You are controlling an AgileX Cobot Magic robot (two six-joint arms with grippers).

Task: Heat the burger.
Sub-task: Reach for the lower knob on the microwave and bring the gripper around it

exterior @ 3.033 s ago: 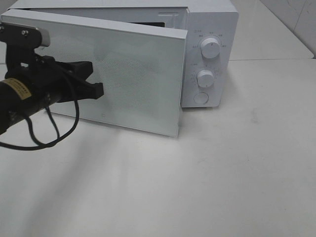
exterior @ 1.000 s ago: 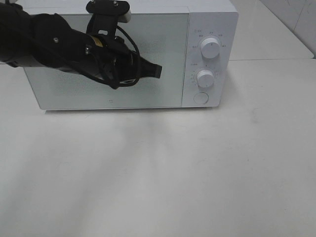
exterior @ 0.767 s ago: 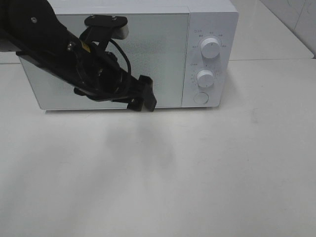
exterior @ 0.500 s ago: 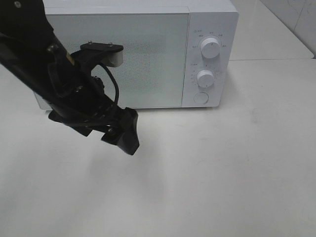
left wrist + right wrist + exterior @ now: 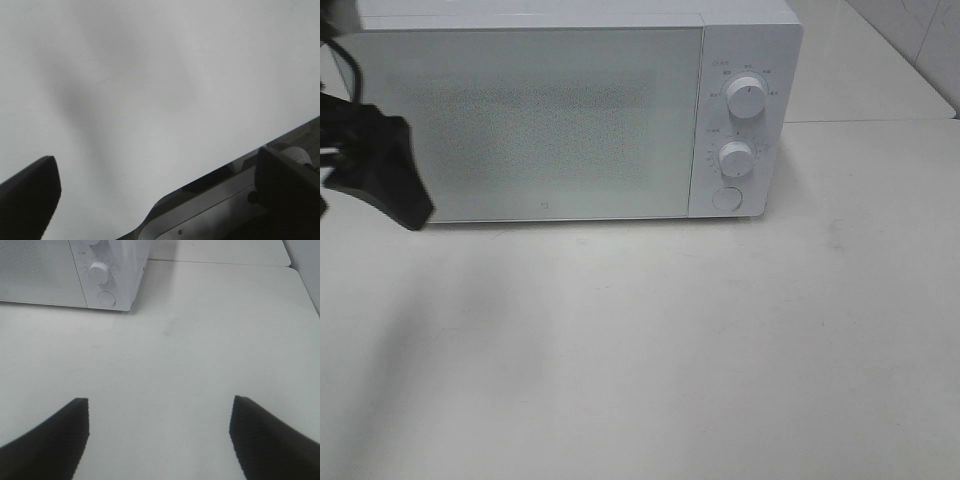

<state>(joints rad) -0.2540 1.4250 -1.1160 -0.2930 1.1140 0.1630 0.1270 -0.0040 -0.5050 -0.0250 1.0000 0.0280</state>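
Burger is not seen; it is judged hidden behind the shut microwave (image 5: 550, 120) door, 12 o'clock on desk (image 5: 720, 350). Left pincer (image 5: 155, 165) is held spread, empty, at 9 o'clock; right pincer (image 5: 160, 407) likewise spread, empty. Risk: lower knob (image 5: 735, 156) is missed, round button (image 5: 726, 198) gets bumped, door is popped.

We find the white box-shaped microwave oven (image 5: 550, 120) at the back of the pale flat tabletop (image 5: 720, 340), toward the left. On its right side, a round upper dial (image 5: 747, 98) sits above a round lower dial (image 5: 735, 157), with a round button (image 5: 726, 198) beneath both.
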